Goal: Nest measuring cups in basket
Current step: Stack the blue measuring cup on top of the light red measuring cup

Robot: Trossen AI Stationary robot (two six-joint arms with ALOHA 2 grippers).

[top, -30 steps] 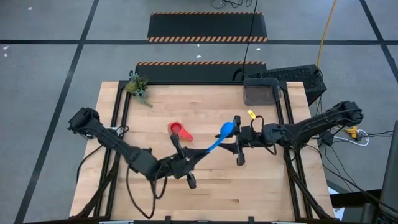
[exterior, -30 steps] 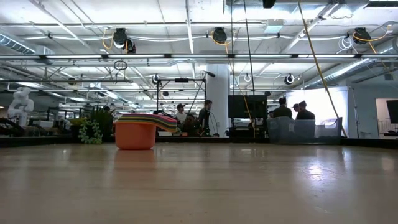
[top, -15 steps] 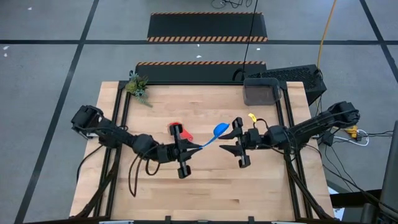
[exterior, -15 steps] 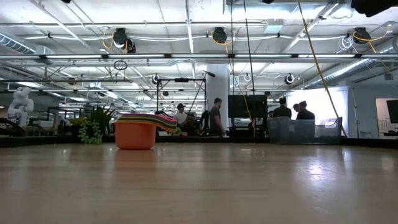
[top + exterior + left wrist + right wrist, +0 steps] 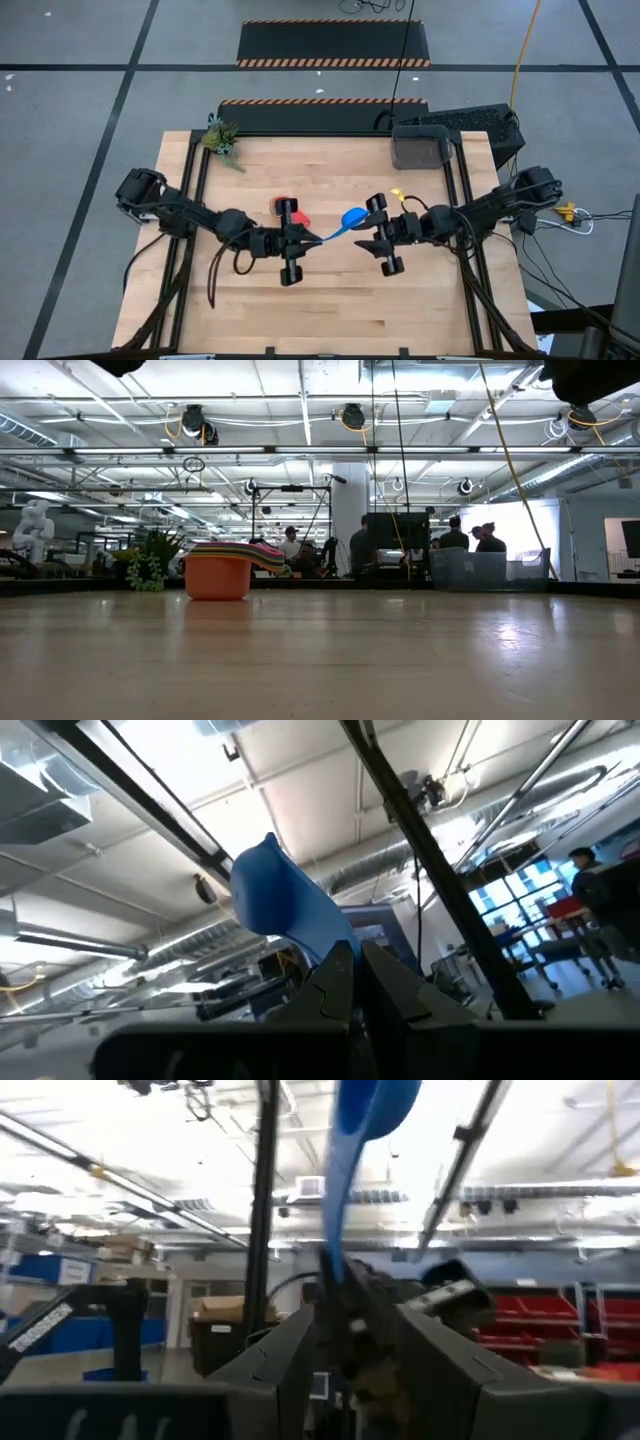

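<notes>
A blue measuring cup (image 5: 352, 215) hangs in the air over the middle of the table, and my left gripper (image 5: 305, 238) is shut on its handle. My right gripper (image 5: 368, 228) is open right beside the cup's bowl and faces the left one. In the right wrist view the cup (image 5: 375, 1105) rises beyond the right gripper's fingers, and I see no touch. The other measuring cups sit nested in a stack (image 5: 217, 575), red on top (image 5: 280, 205), partly hidden under my left gripper. The dark grey basket (image 5: 420, 148) stands at the far right edge. My left gripper pinches the blue cup's handle (image 5: 325, 935) near its free end between its two fingers. The fingers come from the table's left and slant upward, lying roughly along the handle. The cup sticks out beyond them with its bowl (image 5: 275, 895) highest, lifted clear of the table.
A small green plant (image 5: 220, 140) sits at the far left corner. A black keyboard (image 5: 470, 120) lies beyond the basket. The near half of the wooden table (image 5: 330, 310) is bare. Several people stand in the room behind the table (image 5: 470, 540).
My left gripper has moved a little toward the table's left and tipped its fingers upward, still shut on the handle. The blue cup has shifted a little toward the table's left and stays clear of the table. My right gripper has also tipped upward, almost in place.
</notes>
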